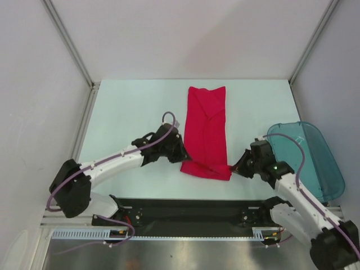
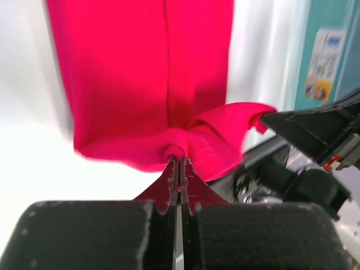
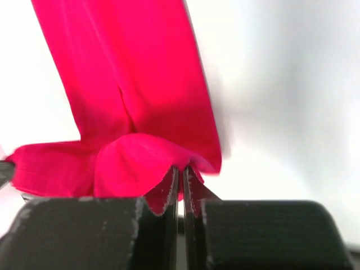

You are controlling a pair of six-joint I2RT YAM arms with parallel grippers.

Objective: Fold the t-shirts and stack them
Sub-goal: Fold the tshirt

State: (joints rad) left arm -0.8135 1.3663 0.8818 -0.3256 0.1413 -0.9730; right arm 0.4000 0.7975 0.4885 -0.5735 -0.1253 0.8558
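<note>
Red t-shirt (image 1: 206, 129) folded lengthwise, left gripper (image 1: 181, 154) and right gripper (image 1: 233, 167) both clamped on its near end

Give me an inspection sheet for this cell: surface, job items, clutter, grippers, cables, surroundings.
Surface: pale table, flat.
Job's things: one red t-shirt, folded into a long strip, near end lifted.
Clutter: translucent teal bin at the table's right edge.
Grippers: left gripper shut on the shirt's near-left corner; right gripper shut on its near-right corner.
Cables: purple cables run along both arms.
Surroundings: white walls on three sides.
</note>
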